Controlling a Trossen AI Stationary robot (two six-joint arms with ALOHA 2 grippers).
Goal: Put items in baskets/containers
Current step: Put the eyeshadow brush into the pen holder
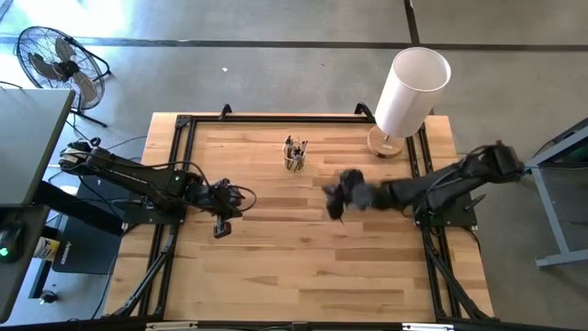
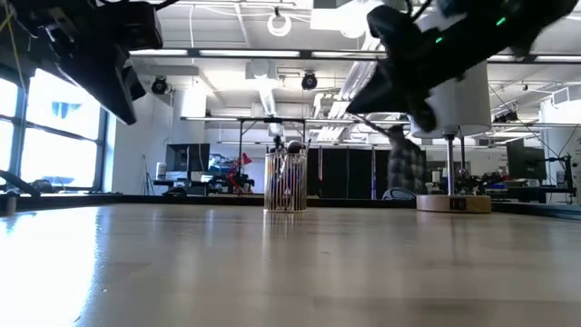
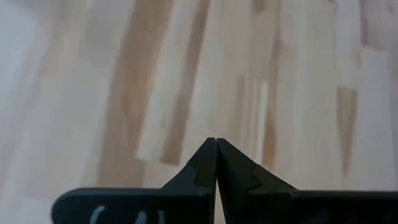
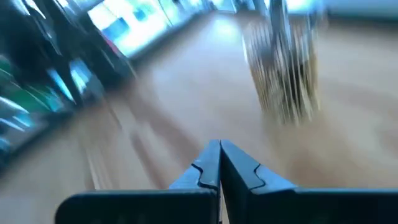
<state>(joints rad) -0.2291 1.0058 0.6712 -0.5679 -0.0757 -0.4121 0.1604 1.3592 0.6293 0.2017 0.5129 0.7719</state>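
A small clear cup (image 1: pixel 295 158) stands upright on the table's far middle, with several thin brushes (image 1: pixel 294 145) standing in it, tips up. It also shows in the low view (image 2: pixel 285 182) and, blurred, in the right wrist view (image 4: pixel 283 68). My left gripper (image 3: pixel 216 146) is shut and holds nothing; it hovers over bare wood at the table's left (image 1: pixel 221 223). My right gripper (image 4: pixel 219 148) is shut and holds nothing, raised above the table right of the cup (image 1: pixel 335 204).
A tall white cylinder (image 1: pixel 411 89) on a round wooden base (image 1: pixel 386 143) stands at the far right corner. A floor fan (image 1: pixel 53 61) is beyond the table's left. Bare wood fills the near half of the table (image 1: pixel 303 267).
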